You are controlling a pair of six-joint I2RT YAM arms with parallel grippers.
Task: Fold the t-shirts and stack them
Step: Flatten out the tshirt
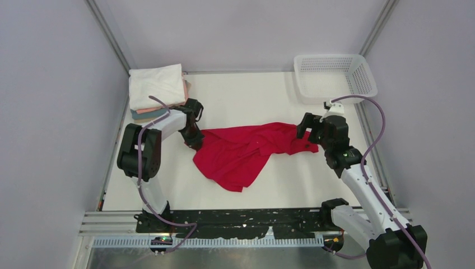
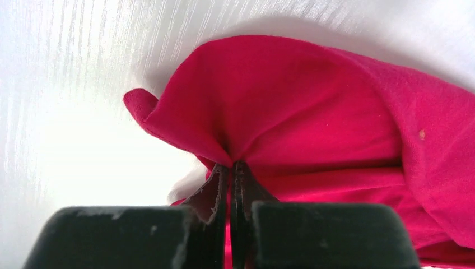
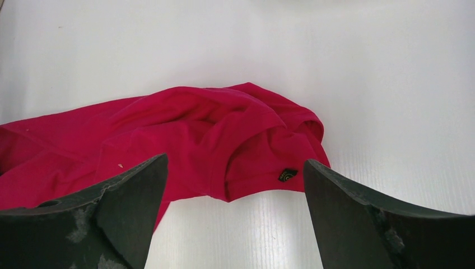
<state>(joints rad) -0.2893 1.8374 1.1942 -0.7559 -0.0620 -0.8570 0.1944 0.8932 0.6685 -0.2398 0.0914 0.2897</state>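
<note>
A bright red t-shirt lies crumpled and stretched across the middle of the white table. My left gripper is shut on the shirt's left edge; in the left wrist view the closed gripper pinches a fold of red cloth. My right gripper is open well above the shirt's right end; in the right wrist view its fingers stand wide apart over the sleeve hem with a small black label. A stack of folded shirts, white on top, with salmon pink and teal beneath, sits at the far left.
A white plastic mesh basket stands at the far right corner. Grey walls enclose the table on both sides and at the back. A black rail runs along the near edge between the arm bases.
</note>
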